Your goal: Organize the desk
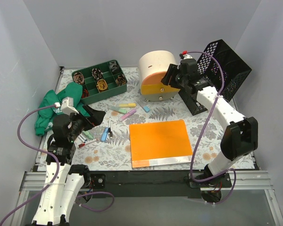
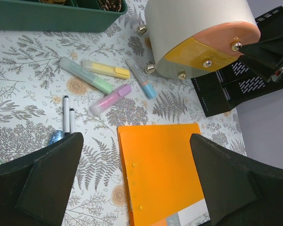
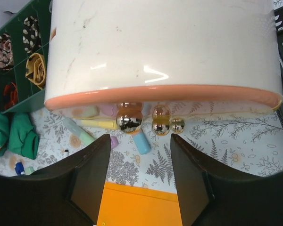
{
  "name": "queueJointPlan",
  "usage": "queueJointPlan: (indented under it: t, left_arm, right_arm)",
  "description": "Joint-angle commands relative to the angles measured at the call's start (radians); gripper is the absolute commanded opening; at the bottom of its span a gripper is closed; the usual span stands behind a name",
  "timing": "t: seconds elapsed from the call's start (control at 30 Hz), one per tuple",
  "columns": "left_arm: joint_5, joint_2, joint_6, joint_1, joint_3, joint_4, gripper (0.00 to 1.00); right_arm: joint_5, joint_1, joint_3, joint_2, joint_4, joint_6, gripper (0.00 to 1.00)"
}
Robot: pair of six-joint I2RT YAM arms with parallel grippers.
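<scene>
Desk [image 1: 112, 157] lies flat beneath both arms, with grey walls around it. The left gripper [image 1: 92, 117] hangs high over its left part above loose pens [image 1: 105, 133], fingers [image 2: 52, 183] spread wide with nothing held, and faces the orange folder [image 1: 159, 141]. The right arm is stretched to the far side, with the right gripper [image 1: 168, 77] just beside the white drum [image 1: 155, 66], jaws wide and empty.

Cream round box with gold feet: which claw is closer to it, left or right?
Right. The right claw hangs right at the box, facing its gold knobs. The left claw is far off, over the near-left desk by the pens.
</scene>
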Motion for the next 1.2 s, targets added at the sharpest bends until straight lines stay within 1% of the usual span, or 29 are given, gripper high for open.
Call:
queueJointPlan:
  t: [0.0, 0.07, 0.2, 0.37, 0.47, 0.53, 0.6, 0.63, 0.7, 0.83, 1.0, 1.17]
  left_arm:
    - [0.011, -0.01, 0.009, 0.005, -0.007, -0.004, 0.98]
    - [0.013, -0.01, 0.009, 0.005, -0.012, -0.003, 0.98]
    - [0.016, -0.008, 0.011, 0.005, -0.018, 0.001, 0.98]
    - [0.017, -0.012, 0.009, 0.005, -0.023, 0.002, 0.98]
    - [0.016, -0.022, 0.009, 0.005, -0.024, 0.001, 0.98]
    - [0.014, -0.025, 0.009, 0.005, -0.026, -0.002, 0.98]
    - [0.017, -0.028, 0.008, 0.005, -0.026, -0.006, 0.98]
    - [0.017, -0.03, 0.008, 0.005, -0.026, -0.006, 0.98]
    - [0.019, -0.033, 0.006, 0.005, -0.027, -0.009, 0.98]
    - [0.023, -0.035, 0.006, 0.005, -0.027, -0.01, 0.98]
    - [0.037, -0.03, 0.003, 0.005, -0.02, -0.009, 0.98]
    - [0.053, -0.025, -0.003, 0.005, -0.02, -0.004, 0.98]
  right_arm:
    - [0.025, 0.007, 0.075, 0.033, 0.061, 0.015, 0.61]
    - [0.028, 0.005, 0.09, 0.051, 0.068, 0.013, 0.57]
    - [0.031, 0.007, 0.107, 0.074, 0.078, 0.028, 0.53]
    - [0.039, 0.007, 0.13, 0.106, 0.078, 0.047, 0.52]
    - [0.04, 0.008, 0.137, 0.122, 0.078, 0.057, 0.49]
    - [0.042, 0.008, 0.14, 0.125, 0.078, 0.06, 0.45]
    - [0.04, 0.008, 0.14, 0.128, 0.079, 0.061, 0.37]
    - [0.037, 0.007, 0.138, 0.122, 0.079, 0.059, 0.34]
    - [0.039, 0.008, 0.127, 0.114, 0.081, 0.061, 0.33]
    - [0.042, 0.008, 0.088, 0.073, 0.087, 0.054, 0.28]
    - [0.028, 0.008, 0.025, 0.002, 0.093, 0.048, 0.27]
    - [0.016, 0.008, -0.063, -0.104, 0.096, 0.041, 0.27]
